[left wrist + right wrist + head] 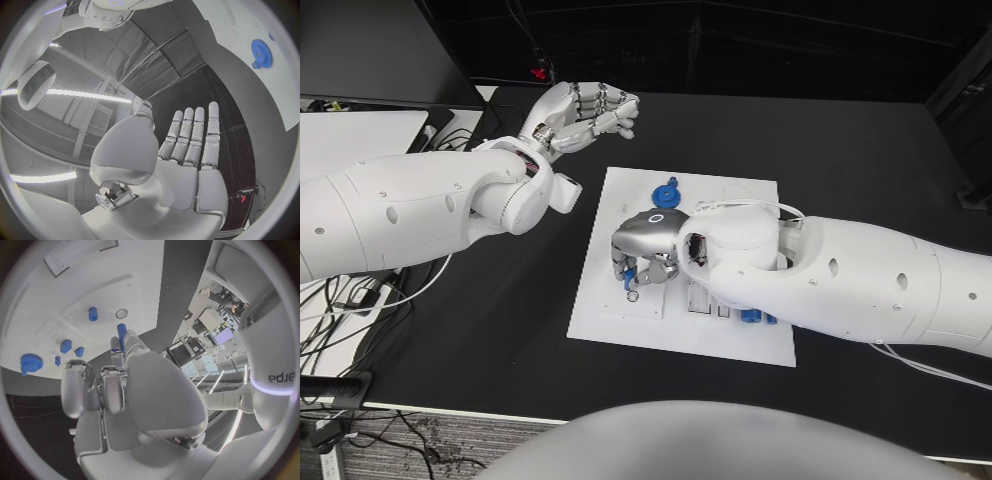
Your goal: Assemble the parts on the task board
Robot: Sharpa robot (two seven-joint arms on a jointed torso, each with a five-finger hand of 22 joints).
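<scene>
While the right hand (646, 255) pinches a blue peg (121, 333) over the task board (733, 335), the left hand (589, 112) hangs empty; fingers side by side.

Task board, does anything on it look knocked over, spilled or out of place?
Nothing stands out. The task board lies flat on the table, the blue gear and small blue parts rest on it, and the right robot hand holds a blue peg.

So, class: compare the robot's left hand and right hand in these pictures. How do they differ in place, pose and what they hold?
Place: the left hand hangs over the bare black table beyond the task board; the right hand is over the board.
Pose: in its wrist view the left hand's fingers are straight and side by side; the right hand's fingers curl in.
Load: the left hand holds nothing; the right hand holds a blue part.
The left looks mostly white; the right has a silver back.
</scene>
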